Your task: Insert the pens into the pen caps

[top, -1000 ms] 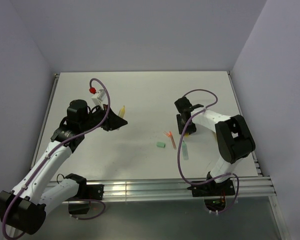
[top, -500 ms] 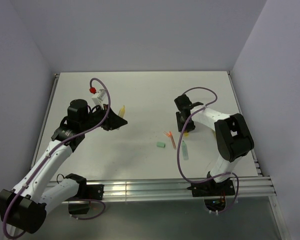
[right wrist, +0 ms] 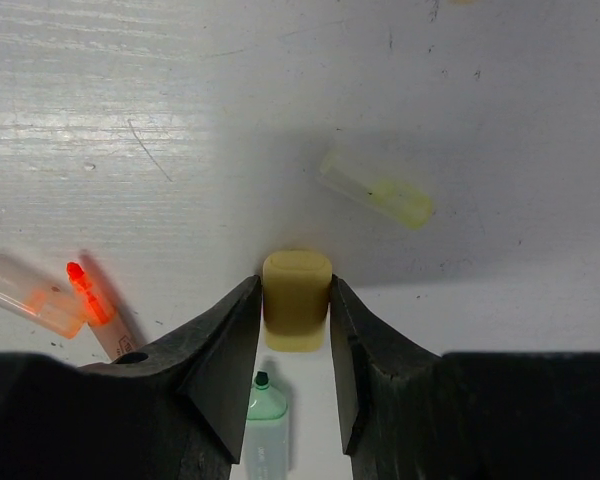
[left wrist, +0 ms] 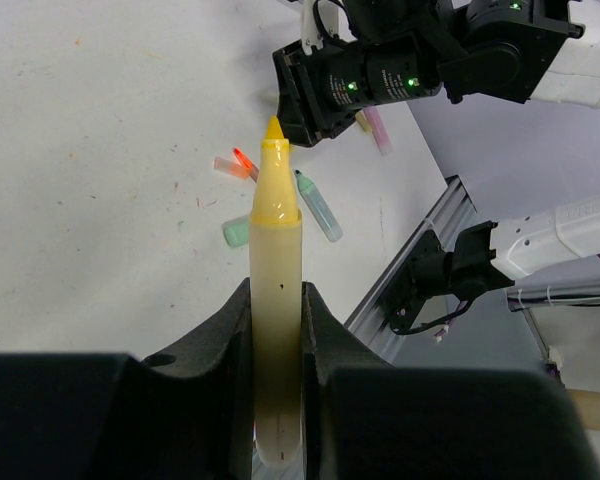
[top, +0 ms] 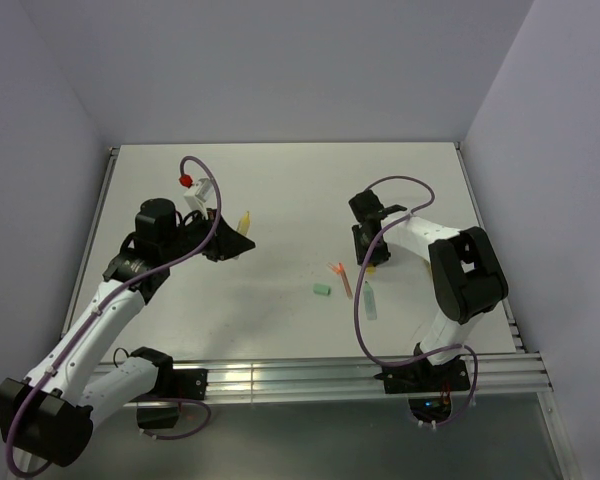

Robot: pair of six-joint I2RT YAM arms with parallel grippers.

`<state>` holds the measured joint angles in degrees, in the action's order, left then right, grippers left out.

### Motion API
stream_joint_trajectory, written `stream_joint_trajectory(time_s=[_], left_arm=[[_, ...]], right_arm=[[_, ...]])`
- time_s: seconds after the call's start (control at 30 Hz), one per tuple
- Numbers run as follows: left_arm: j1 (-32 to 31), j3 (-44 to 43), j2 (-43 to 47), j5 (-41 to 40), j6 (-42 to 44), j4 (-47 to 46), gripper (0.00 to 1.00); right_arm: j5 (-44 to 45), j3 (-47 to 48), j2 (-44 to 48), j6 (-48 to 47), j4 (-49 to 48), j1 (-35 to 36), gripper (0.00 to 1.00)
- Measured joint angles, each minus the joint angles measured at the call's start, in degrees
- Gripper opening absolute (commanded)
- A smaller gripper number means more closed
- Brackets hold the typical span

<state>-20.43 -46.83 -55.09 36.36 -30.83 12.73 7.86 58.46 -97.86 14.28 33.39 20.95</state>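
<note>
I'm pinching the pen (left wrist: 276, 230) in my left pincer (left wrist: 276, 295) while my right pincer (right wrist: 294, 285) is straddling a cap (right wrist: 296, 318), grip unclear, so next I'm needing a firm clamp, then tip-to-mouth alignment.

Place: robotics lab, a closed-in test cell.
Enclosure: plain pale lilac wall panels (top: 280, 70) on three sides, nothing hung on them.
Work surface: bare white tabletop (top: 280, 190), scuffed and ink-flecked in the wrist views.
Mounting: aluminium extrusion rails (top: 300, 380) along the near edge, carrying the left arm (top: 100, 310) and right arm (top: 465, 275).
Wiring: exposed purple cable (top: 357, 310); green status lights (left wrist: 353, 86).
</note>
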Motion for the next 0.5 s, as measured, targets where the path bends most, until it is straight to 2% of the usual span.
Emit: stream_joint_trajectory(time_s=[0.1, 0.17, 0.23, 0.27, 0.33, 0.37, 0.5], left_arm=[[-0.02, 0.0, -0.42, -0.02, 0.0, 0.0, 0.0], [-0.02, 0.0, -0.72, 0.0, 0.0, 0.0, 0.0], [0.0, 0.0, -1.03, 0.0, 0.0, 0.0, 0.0], [0.0, 0.0, -1.07, 0.0, 0.02, 0.02, 0.0], [0.0, 0.0, -1.16, -0.02, 0.02, 0.0, 0.0], [0.0, 0.0, -1.2, 0.0, 0.02, 0.02, 0.0], [0.0, 0.0, -1.79, 0.0, 0.02, -0.02, 0.0]], right_arm=[[0.0, -0.09, -0.04, 0.15, -0.09, -0.02, 0.39], [-0.02, -0.42, -0.17, 0.26, -0.46, -0.02, 0.33], [-0.04, -0.46, -0.22, 0.46, -0.63, -0.09, 0.22], [-0.2, -0.46, -0.24, 0.63, -0.7, -0.13, 0.13], [-0.35, -0.44, -0.24, 0.96, -0.79, -0.24, 0.08], [-0.44, -0.44, -0.24, 1.09, -0.79, -0.24, 0.0], [-2.43, -0.02, -0.04, 2.58, -0.9, -0.26, 0.0]])
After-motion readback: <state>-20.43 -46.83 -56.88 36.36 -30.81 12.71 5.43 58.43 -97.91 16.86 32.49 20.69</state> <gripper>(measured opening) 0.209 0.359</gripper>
